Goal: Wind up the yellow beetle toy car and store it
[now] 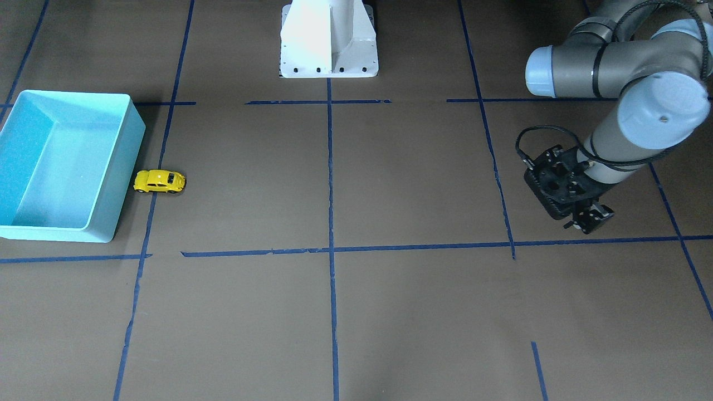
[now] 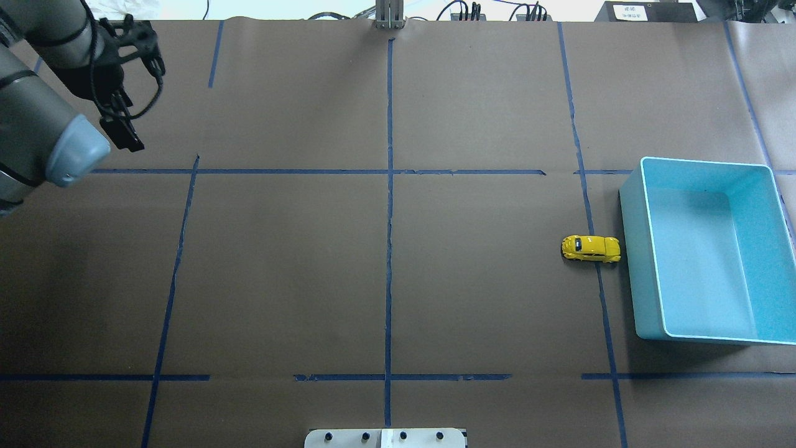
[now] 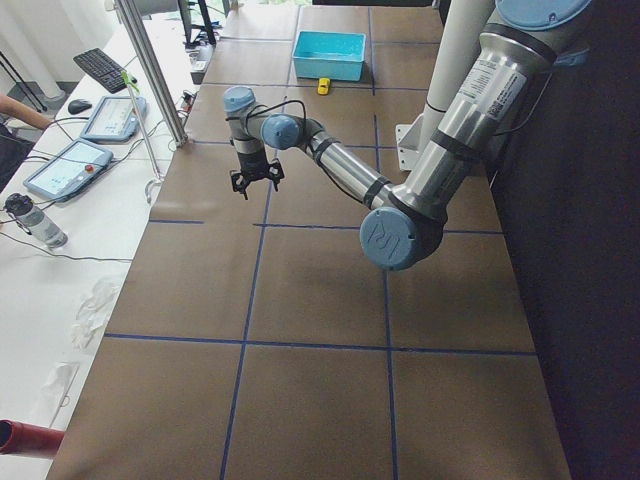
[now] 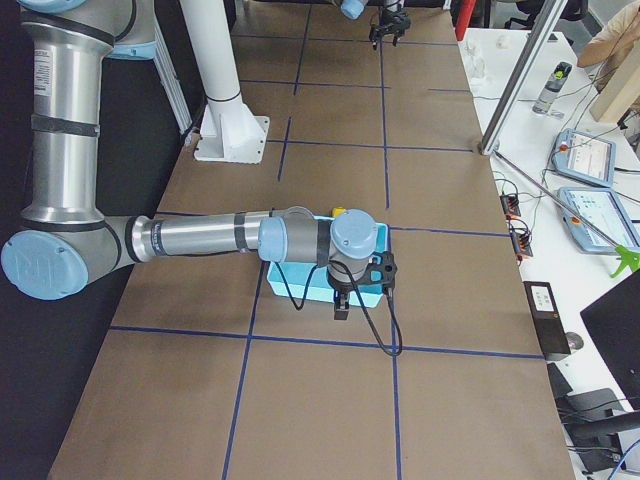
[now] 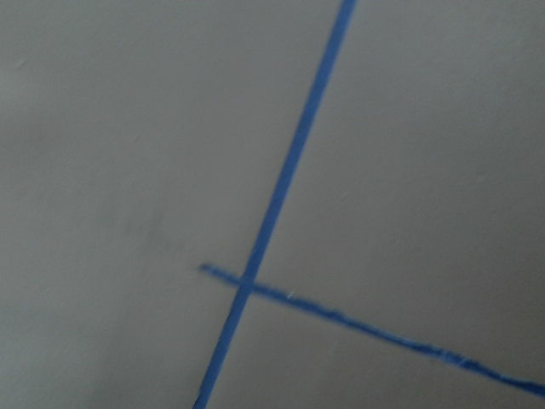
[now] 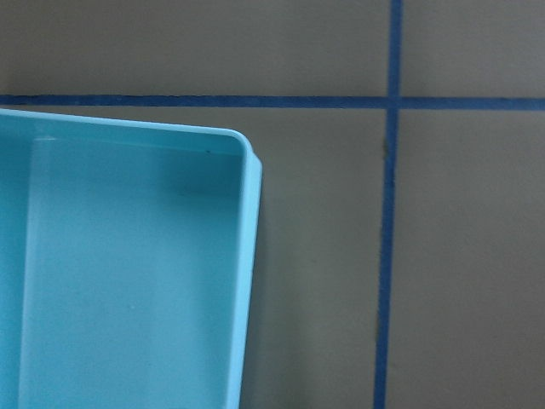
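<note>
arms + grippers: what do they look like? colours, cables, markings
Left arm and right arm: silver-grey tubes, pale-blue joint caps with logos. White printed label on the left arm's upper link. Black cable loops to each black gripper: left gripper, right gripper.

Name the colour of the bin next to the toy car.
The bin is turquoise, clearest overhead.

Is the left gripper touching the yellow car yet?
Apart. Front-facing view: left gripper on one side, yellow beetle toy car across the table by the turquoise bin.
</note>
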Available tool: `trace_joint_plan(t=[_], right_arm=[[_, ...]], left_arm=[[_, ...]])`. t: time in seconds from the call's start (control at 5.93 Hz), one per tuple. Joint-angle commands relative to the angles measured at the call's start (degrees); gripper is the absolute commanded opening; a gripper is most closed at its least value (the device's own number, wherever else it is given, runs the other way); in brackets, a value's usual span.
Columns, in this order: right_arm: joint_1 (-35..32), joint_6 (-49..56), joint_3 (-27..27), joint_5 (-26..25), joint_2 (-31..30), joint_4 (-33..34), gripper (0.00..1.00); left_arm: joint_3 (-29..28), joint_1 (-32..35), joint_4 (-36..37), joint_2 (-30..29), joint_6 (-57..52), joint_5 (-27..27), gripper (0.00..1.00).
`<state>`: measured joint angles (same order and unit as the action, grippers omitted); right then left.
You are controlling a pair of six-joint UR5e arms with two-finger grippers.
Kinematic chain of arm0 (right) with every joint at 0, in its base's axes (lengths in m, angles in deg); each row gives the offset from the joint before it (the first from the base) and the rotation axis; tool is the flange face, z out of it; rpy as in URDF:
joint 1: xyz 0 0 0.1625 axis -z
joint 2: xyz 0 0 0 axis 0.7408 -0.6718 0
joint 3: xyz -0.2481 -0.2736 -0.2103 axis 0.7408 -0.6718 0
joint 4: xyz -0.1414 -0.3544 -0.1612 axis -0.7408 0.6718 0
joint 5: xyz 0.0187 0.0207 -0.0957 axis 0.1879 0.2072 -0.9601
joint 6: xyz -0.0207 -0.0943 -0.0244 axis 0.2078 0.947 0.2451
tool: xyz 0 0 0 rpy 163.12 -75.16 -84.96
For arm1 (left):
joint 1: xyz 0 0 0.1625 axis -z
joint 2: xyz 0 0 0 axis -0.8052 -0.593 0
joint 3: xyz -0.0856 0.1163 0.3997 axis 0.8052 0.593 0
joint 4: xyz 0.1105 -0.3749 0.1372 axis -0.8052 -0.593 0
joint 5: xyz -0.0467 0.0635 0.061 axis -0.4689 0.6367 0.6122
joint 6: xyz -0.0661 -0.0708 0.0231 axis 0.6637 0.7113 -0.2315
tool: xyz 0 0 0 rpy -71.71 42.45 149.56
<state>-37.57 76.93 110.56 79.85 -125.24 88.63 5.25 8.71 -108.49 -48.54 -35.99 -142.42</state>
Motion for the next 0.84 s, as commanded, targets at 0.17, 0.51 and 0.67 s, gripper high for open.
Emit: trace_joint_plan(t=[0.17, 0.51, 0.67], right_arm=[[12.11, -0.21, 5.73, -1.79, 8.19, -0.14, 1.00], [19.23, 0.14, 9.95, -6.78, 10.92, -0.14, 1.00], [23.45, 0.14, 10.31, -10.55, 11.64, -0.14, 1.00]], left_arm=[[-0.69, 9.35, 2.27, 5.35, 10.86, -5.52, 1.00], [-2.79, 15.41, 1.75, 11.41, 10.98, -5.82, 1.00], [-3.06, 18.57, 1.39, 15.27, 10.98, -6.78, 1.00]])
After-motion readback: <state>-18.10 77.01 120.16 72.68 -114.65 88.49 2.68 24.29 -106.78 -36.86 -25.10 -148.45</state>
